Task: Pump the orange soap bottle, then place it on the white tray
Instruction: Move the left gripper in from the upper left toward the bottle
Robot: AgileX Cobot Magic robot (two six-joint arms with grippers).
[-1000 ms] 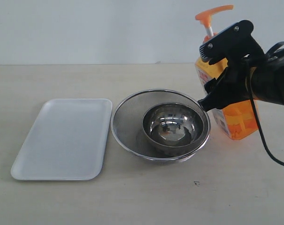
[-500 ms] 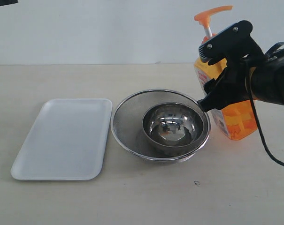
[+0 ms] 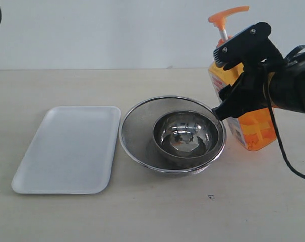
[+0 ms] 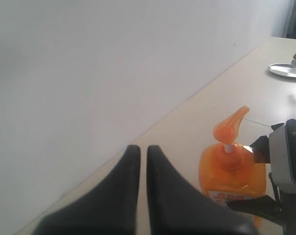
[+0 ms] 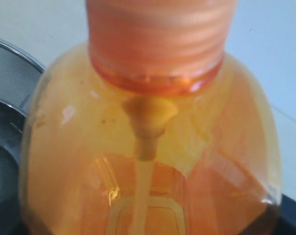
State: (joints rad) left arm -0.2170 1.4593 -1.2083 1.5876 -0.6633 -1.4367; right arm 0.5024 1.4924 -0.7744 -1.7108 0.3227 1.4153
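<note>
Beige and matte, the table [image 3: 157, 212] runs back to a plain white wall [image 3: 102, 30]; the 2 meet in a straight line behind the strainer [image 3: 137, 121]. We take that round steel mesh strainer, near the middle of the table, as our mark. A polished steel bowl [image 3: 185, 133] sits inside it, toward its right side in the exterior view.

The tray [image 3: 66, 148] lies flat just left of the strainer, a narrow strip of table between them, and nothing lies on it. A small dark speck [image 3: 210, 197] marks the table in front of the strainer, a little to the right.

The bottle [image 3: 253, 128] stands just right of the strainer and somewhat behind it, leaning, with its pump head [image 3: 228, 15] raised on the white stem and its spout pointing away from the strainer. We cannot tell whether its base rests fully on the table.

The right gripper [image 3: 219, 83] is clamped on the bottle, 1 black finger high by the neck and 1 lower against the body, next to the strainer's right rim. Its wrist camera is filled by the bottle's orange shoulder, ribbed collar and the pale tube inside, with the strainer's rim at the edge.

The left gripper [image 4: 143, 152] hangs high in the air with its 2 dark fingers nearly together, only a slit between them, holding nothing. From there we see the table stretch on along the white wall to a flat round metallic thing [image 4: 287, 70] with a red part, too far off to make out.
</note>
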